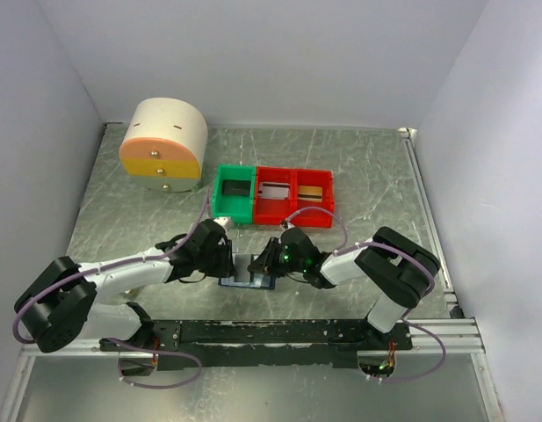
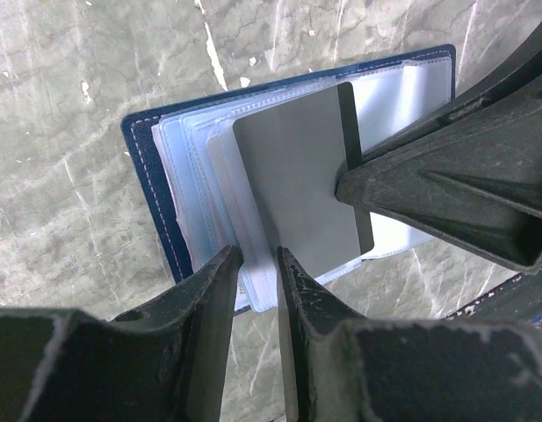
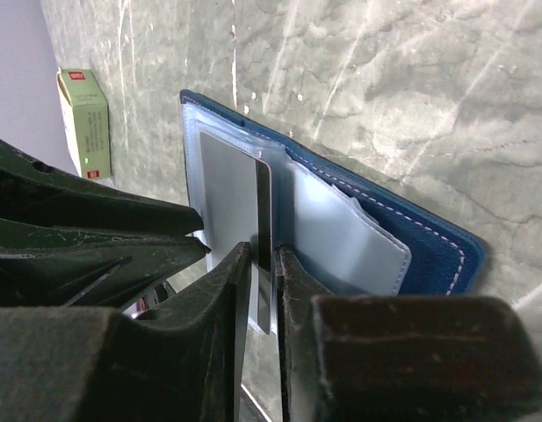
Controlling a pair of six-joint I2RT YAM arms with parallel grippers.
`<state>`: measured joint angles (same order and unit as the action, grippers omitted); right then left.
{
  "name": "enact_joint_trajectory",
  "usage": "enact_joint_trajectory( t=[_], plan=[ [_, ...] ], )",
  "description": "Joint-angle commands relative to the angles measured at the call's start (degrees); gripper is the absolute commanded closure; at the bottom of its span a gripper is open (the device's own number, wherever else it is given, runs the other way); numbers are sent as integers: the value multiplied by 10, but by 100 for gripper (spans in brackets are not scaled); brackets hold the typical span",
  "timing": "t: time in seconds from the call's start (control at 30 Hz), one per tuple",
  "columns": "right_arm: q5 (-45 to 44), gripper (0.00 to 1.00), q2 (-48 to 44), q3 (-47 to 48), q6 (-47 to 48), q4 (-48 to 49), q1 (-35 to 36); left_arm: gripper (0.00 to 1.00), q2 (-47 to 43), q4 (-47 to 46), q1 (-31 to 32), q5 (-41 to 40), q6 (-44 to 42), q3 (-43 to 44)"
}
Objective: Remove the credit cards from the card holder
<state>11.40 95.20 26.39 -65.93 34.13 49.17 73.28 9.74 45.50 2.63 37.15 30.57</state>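
1. Partly done, I judge: a pale card [image 1: 272,192] and a gold-tan card [image 1: 310,193] lie in the red bins [image 1: 293,216].
2. The card holder [image 2: 146,176] lies open just in front of the red bins, with a grey card [image 2: 292,189] half out of its sleeves [image 2: 196,167].
3. The right gripper [image 3: 263,259] is set to pinch that card's edge, and the left gripper [image 2: 257,264] pinches the sleeves.
4. Left to do: pull the grey card free. Whether more cards are hidden, I cannot tell.

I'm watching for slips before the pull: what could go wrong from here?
The right gripper is set to pinch only the edge of the grey card, so it may slip off mid-pull. The left gripper pinches the card holder by its thin clear sleeves, which could stretch or let the holder drag along with the card.
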Motion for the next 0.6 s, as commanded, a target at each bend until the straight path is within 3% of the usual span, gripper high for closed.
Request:
enact_joint_trajectory(
  t=[0.0, 0.2, 0.57],
  plan=[
    [-9, 85, -2, -21, -6, 12, -3, 64, -11, 24, 5, -2, 1, -5],
    [5, 89, -2, -27, -9, 35, -3, 64, -12, 29, 6, -3, -1, -5],
    [28, 83, -1, -19, -7, 39, -4, 64, -9, 41, 5, -12, -1, 2]
  ],
)
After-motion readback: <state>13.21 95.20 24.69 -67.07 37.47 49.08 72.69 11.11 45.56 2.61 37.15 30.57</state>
